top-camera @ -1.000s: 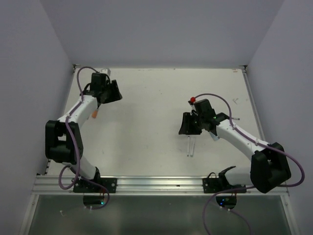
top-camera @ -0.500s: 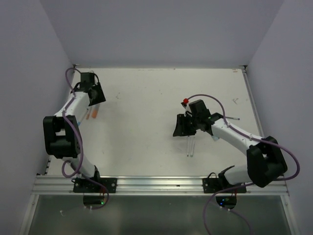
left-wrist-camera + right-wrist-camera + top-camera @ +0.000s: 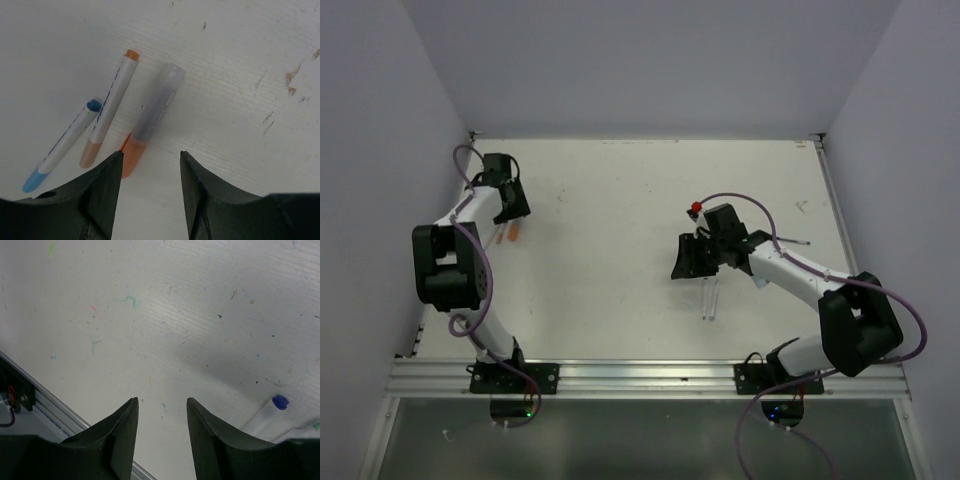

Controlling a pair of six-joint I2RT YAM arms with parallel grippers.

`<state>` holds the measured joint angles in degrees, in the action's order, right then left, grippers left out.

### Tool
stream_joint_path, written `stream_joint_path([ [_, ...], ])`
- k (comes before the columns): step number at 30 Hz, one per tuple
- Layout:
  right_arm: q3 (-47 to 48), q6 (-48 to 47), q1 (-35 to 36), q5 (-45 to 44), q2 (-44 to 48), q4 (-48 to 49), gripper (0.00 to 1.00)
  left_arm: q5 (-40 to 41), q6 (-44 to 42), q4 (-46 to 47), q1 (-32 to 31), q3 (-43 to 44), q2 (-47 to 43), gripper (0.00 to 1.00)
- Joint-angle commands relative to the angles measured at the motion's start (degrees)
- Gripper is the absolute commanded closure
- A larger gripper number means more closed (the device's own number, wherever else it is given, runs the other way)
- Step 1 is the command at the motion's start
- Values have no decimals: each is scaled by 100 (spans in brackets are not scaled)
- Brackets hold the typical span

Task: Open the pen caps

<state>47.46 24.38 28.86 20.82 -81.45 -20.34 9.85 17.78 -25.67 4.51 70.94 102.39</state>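
The orange cap (image 3: 132, 152) lies on the table (image 3: 240, 60) at the end of its smoky barrel (image 3: 157, 102), beside two white pens (image 3: 112, 100). It sits just under my left gripper (image 3: 150, 157), which has swung leftward over it and hangs wide, empty. My right gripper (image 3: 161, 407), part-spread and empty, has barely shifted, so I judge this cap is still on.

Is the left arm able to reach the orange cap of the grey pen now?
Probably yes: its open fingers hover right by the orange cap, with nothing between; a white pen lies close beside.
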Motion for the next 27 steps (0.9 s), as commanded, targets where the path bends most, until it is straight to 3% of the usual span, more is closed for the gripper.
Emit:
stream_joint_path([
  [1,-62,-127,23,177,-38,205,52,-167,-117,247,216,52,158,47],
  [15,-53,-153,23,265,-117,250,52,-677,-126,458,375,17,483,48],
  [27,-97,-179,14,230,-38,214,52,-958,-29,642,375,-229,686,60],
])
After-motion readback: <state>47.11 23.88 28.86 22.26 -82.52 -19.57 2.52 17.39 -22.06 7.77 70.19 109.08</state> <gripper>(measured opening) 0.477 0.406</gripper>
